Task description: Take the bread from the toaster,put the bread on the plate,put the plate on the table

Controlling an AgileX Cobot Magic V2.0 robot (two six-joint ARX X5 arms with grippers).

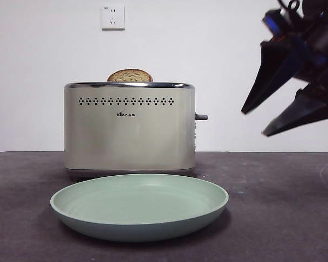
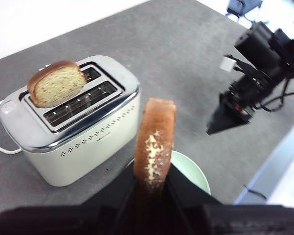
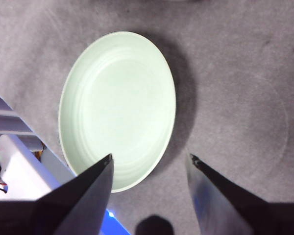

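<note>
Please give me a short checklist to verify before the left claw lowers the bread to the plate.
1. Left claw grips the bread: ok, slice clamped upright.
2. Plate has nothing in it: ok.
3. Plate rests flat on the table: ok.
4. Right claw away from the plate: ok; it hovers half open, to the right of it.
5. Second slice sits in the toaster: ok.
6. Bread exactly over the plate: cannot tell.

You see the plate [image 1: 139, 206] on the table [image 1: 284, 207], before the toaster [image 1: 129, 128] | second slice [image 1: 130, 76] in a toaster slot | bread [image 2: 154, 144] held by the left gripper [image 2: 152, 188] above the plate | right gripper [image 1: 284, 112] hangs right of the toaster, above the table
</note>
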